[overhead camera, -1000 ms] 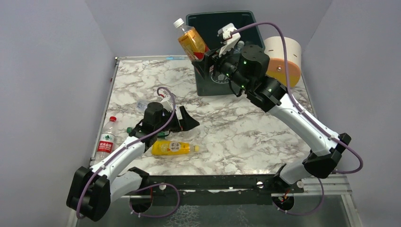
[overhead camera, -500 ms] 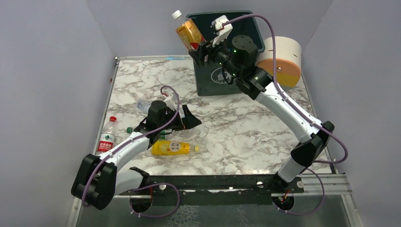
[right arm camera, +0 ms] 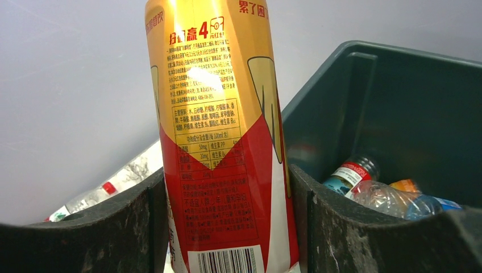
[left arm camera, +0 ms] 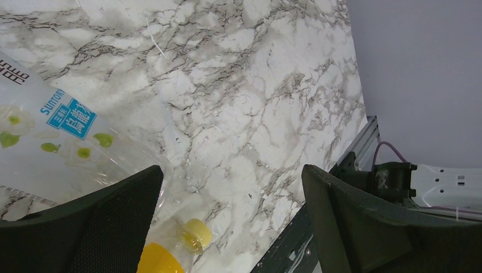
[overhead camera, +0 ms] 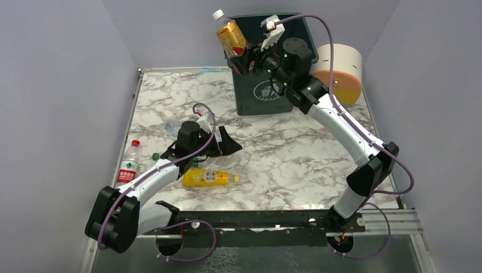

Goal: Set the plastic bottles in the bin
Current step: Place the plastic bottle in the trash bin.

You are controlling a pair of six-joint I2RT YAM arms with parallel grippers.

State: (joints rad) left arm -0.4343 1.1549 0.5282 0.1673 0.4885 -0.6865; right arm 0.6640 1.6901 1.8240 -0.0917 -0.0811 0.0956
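**A:** Entry one, right gripper [overhead camera: 243, 57]. Condition?

**B:** Closed partway on one red-and-gold labelled plastic bottle [right arm camera: 219, 142]. Both black fingers [right arm camera: 113, 233] press its sides low on the label.

**A:** Location of that bottle?

**B:** Raised off the table, white cap uppermost and leaning left. It is at the left rim of the tall square dark green plastic bin [overhead camera: 264, 94] and not inside it.

**A:** Bin contents?

**B:** Several bottles on the floor of the bin. One is a clear bottle with red-and-white label [right arm camera: 353, 170]. A clear crumpled bottle [right arm camera: 392, 198] lies beside it. The rest are partly hidden.

**A:** Entry two, left gripper [overhead camera: 223, 142]?

**B:** Jaws spread wide with nothing between them. It sits low over the white-and-grey marble-pattern table [overhead camera: 284, 153], left of centre.

**A:** Bottles on the table?

**B:** Four counted.
- One yellow-orange plastic bottle with yellow cap [overhead camera: 207, 178] lies on its side, just nearer the arm bases than the left gripper.
- One clear plastic bottle with blue-and-white label [left arm camera: 68, 136] lies beside the yellow cap and reaches one finger in the wrist view.
- One clear plastic bottle with red cap and red label [overhead camera: 129, 165] lies at the table's left edge.

The fourth is a bottle with a green cap [overhead camera: 155, 156], partly hidden under the left arm.

**A:** Sundries?

**B:** One cream-and-orange cylinder [overhead camera: 341, 71], just right of the bin.
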